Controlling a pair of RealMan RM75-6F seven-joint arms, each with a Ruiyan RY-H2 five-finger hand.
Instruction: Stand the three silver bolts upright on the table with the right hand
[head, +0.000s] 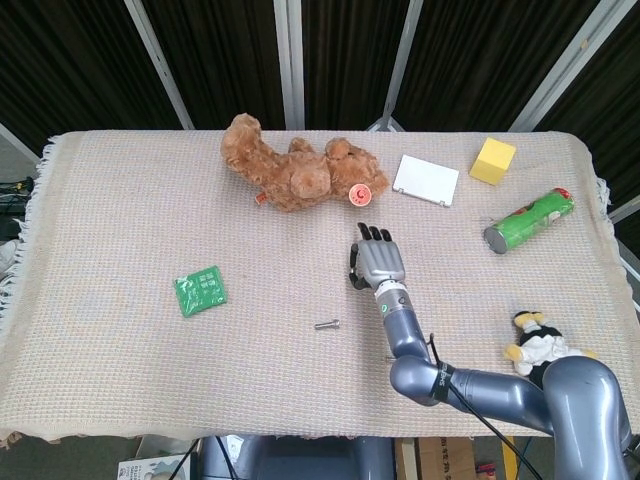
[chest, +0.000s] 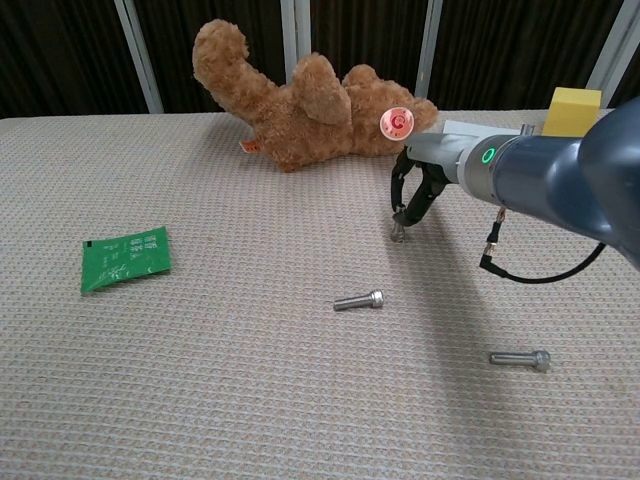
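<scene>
Right hand (chest: 413, 192) out over the middle of the table, fingers pointing down and pinching a silver bolt (chest: 398, 232) roughly upright, its lower end at or just above the cloth; contact with the cloth not clear. From the head view, only the back of that hand (head: 376, 262) visible, the held bolt hidden under it. Left hand nowhere in either view.

A second silver bolt (chest: 359, 300) lying flat on its side, nearer the robot and a little left of the hand, also seen small in the head view (head: 327, 324). A third silver bolt (chest: 520, 358) lying flat nearer still, below the right forearm, apart from the second; hidden by the arm in the head view.

Just behind the hand, a brown teddy bear (chest: 300, 100) sprawled on its back, a round red tag (chest: 394, 122) on it close to the fingers. Black cable (chest: 530, 268) looping down from the wrist, hanging above the cloth. Green packet (chest: 125, 256) flat, well off to the left. Along the far right: a white flat box (head: 426, 179), a yellow cube (head: 493, 160), a green can (head: 528, 220) on its side. Near the right front edge, a small penguin plush (head: 541, 343) beside the arm.

Table (head: 120, 220) covered by a beige woven cloth, fringed at the left edge. Behind, dark panels split by slanted pale metal bars (head: 288, 60).
</scene>
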